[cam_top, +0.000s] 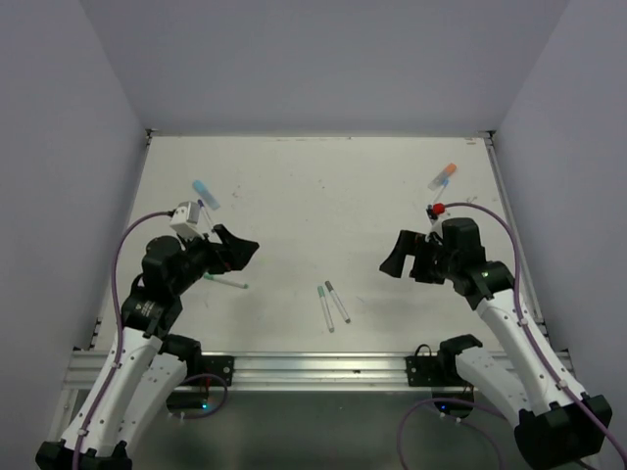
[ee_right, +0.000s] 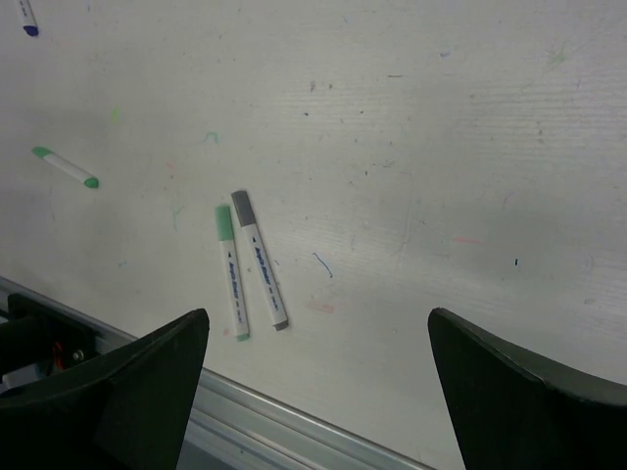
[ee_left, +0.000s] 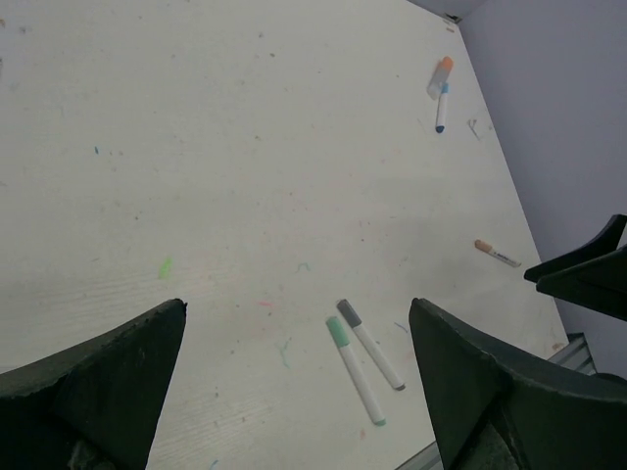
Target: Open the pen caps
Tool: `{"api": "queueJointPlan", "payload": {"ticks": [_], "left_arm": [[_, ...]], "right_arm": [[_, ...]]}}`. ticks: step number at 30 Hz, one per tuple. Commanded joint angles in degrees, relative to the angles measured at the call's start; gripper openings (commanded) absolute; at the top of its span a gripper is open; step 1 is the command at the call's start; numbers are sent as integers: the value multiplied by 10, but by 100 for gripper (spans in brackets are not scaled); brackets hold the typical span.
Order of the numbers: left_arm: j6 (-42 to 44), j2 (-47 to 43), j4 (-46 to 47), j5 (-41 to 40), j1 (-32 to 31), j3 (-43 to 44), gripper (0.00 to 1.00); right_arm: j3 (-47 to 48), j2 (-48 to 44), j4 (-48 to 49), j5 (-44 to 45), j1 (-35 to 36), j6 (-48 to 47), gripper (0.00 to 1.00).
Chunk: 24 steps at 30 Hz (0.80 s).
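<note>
Two white pens lie side by side near the table's front edge, both still capped: a green pen cap [ee_left: 337, 332] [ee_right: 223, 221] and a grey one [ee_left: 349, 312] [ee_right: 241, 205]. From above they show as a pair of pens [cam_top: 331, 305]. A green-ended pen [cam_top: 227, 282] [ee_right: 65, 166] lies just below my left gripper [cam_top: 240, 250] [ee_left: 299, 313]. A marker with a light blue cap [cam_top: 203, 186] lies at the back left, one with an orange cap [cam_top: 449, 170] [ee_left: 445, 65] at the back right. My right gripper [cam_top: 394, 259] [ee_right: 318, 318] hovers right of the pair. Both grippers are open and hold nothing.
A thin blue-tipped pen [ee_left: 441, 106] lies next to the orange-capped marker. A small orange-tipped pen [ee_left: 497, 254] lies near the right arm. A metal rail [cam_top: 313, 367] runs along the front edge, and grey walls close in the table's other sides.
</note>
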Motion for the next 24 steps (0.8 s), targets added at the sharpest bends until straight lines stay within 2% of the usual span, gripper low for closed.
{"api": "queueJointPlan", "payload": {"ticks": [1,3,8,16,24], "left_arm": [[30,0,-23,-19,-2,24,100],[28,-10,-8,-13,-2,17,100],[13,-23,29,20,-1,3,100],[-8,-22,72,59,-2,-24,98],[-25,2,112,111,-2,-52,90]], "right_arm": [[4,2,8,-11,7,-17,99],[-1,-3,23,-3,20,-14,99],[-9,25,47,47,108,-1,99],[17,117,54,197,270,16,99],[7,209,134,171,301,20,99]]}}
